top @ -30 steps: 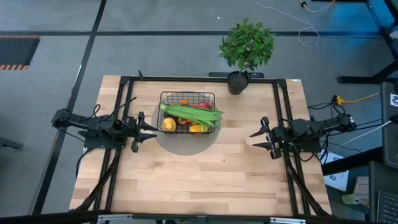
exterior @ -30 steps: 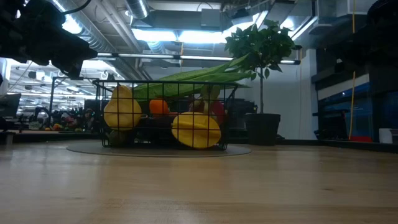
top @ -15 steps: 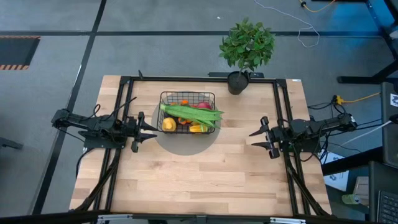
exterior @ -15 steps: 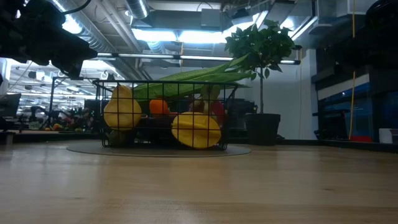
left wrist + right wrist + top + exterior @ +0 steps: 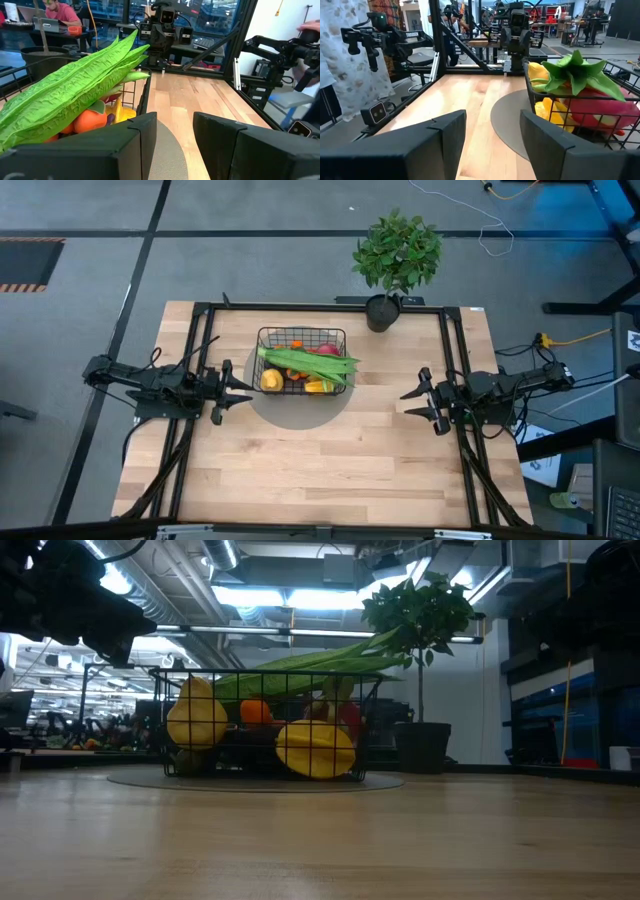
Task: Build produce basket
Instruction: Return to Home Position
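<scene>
The left pincer (image 5: 240, 391) hangs released and empty over the desk (image 5: 330, 470), near the left side of the basket (image 5: 300, 330). The right pincer (image 5: 411, 402), also spread with nothing in it, sits farther off on the basket's other side. The basket stands on a round grey mat (image 5: 300, 415), filled with produce (image 5: 272, 380), and long green pods (image 5: 305, 361) lie across its top. A potted plant (image 5: 398, 252) stands at the desk's far edge.
</scene>
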